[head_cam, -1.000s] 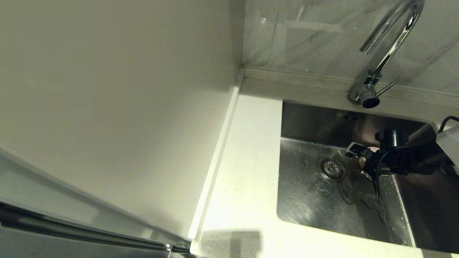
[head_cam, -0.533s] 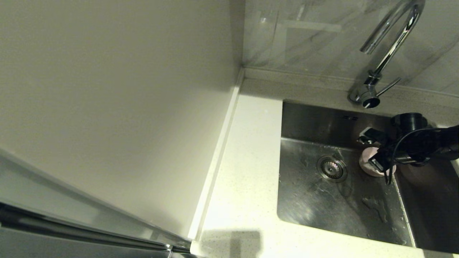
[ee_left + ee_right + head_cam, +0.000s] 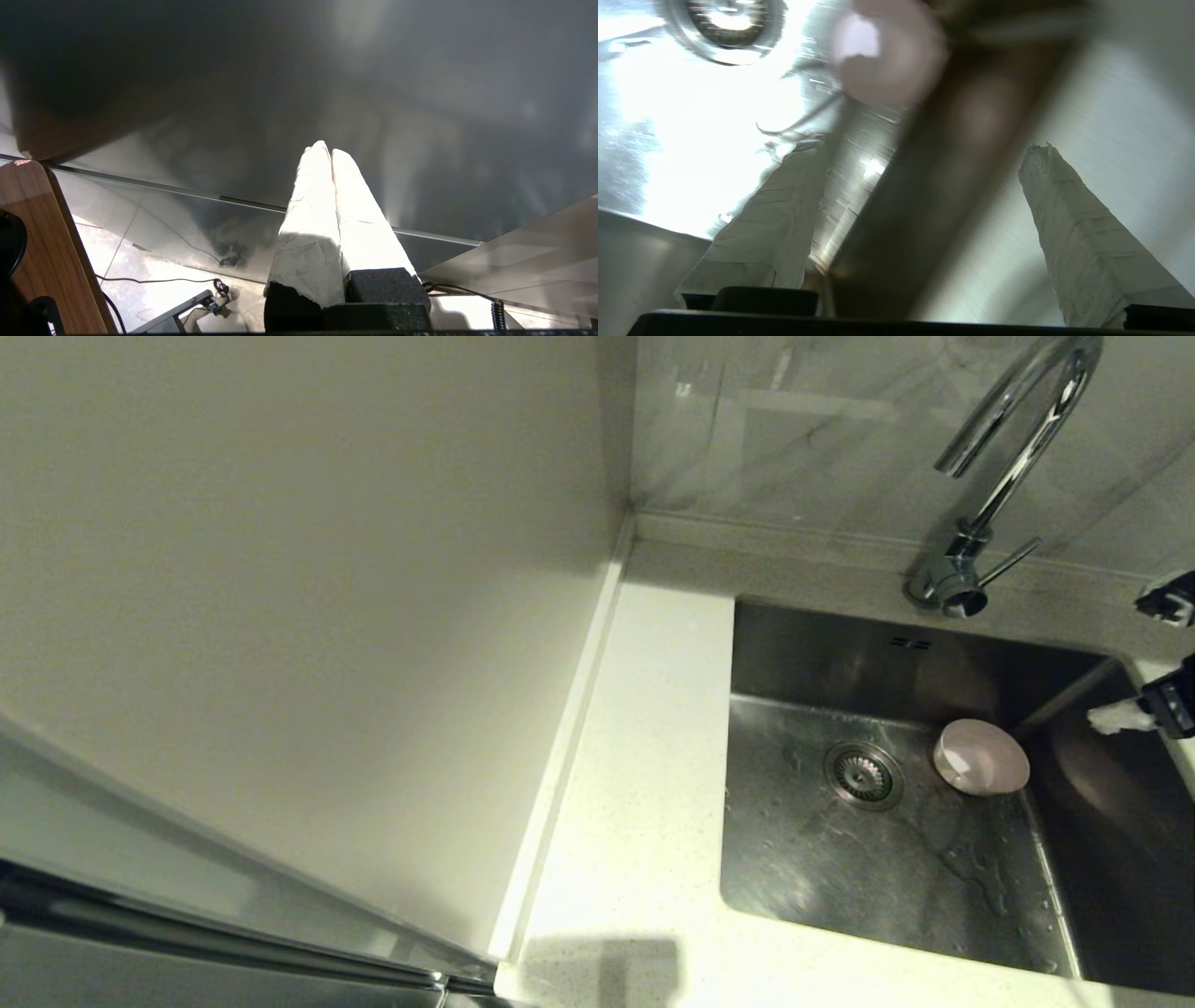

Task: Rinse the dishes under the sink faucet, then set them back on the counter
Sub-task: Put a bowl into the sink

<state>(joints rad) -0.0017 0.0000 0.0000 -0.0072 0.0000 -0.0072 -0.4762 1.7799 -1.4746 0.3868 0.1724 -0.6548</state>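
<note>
A pale pink bowl [image 3: 980,757] rests on the floor of the steel sink [image 3: 840,887], just right of the drain strainer [image 3: 863,775]; nothing holds it. My right gripper [image 3: 1144,658] hangs open at the sink's right rim, apart from the bowl. The right wrist view shows the pink bowl [image 3: 887,51] and the strainer [image 3: 726,23] beyond the open right gripper [image 3: 922,148]. The chrome faucet [image 3: 1013,457] arches over the basin's back. Parked low and away from the sink, my left gripper [image 3: 327,149] is shut on nothing. The grey-blue and yellow bowls are out of view.
The white speckled counter [image 3: 644,756] runs along the sink's left side and front. A plain off-white side panel [image 3: 280,616] stands to its left. The faucet's lever handle [image 3: 1013,560] points right. Water drops lie on the basin floor.
My right gripper let go of the pink bowl, lifted out of the sink and withdrew to the right. The bowl stays beside the drain.
</note>
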